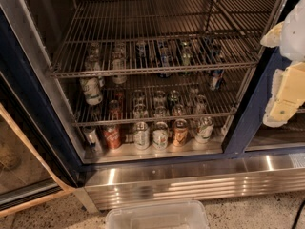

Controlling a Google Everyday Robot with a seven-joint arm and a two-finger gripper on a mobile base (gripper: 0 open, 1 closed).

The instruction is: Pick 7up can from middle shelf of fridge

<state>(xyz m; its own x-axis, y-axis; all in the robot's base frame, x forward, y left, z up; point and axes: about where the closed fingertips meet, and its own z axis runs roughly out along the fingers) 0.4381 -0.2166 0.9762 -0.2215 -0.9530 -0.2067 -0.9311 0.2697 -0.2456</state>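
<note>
The fridge [43, 128] stands open, with a dark blue frame and steel walls. Two wire racks show: an upper one [152, 69] and a lower one [157, 117], which I take to be the middle shelf. A whitish can with green marking, the 7up can [91, 90], stands at the left end of the lower rack. My gripper [285, 99], white and pale yellow, hangs at the right edge of the view, in front of the blue frame post. It is outside the fridge and far to the right of the can.
Several other cans stand on the lower rack and on the fridge floor, among them a red can [112, 136] and an orange-brown can [180, 132]. A ribbed steel base panel [190, 182] runs below. A clear plastic bin [157, 216] sits on the floor in front. The open door [24, 175] is at the left.
</note>
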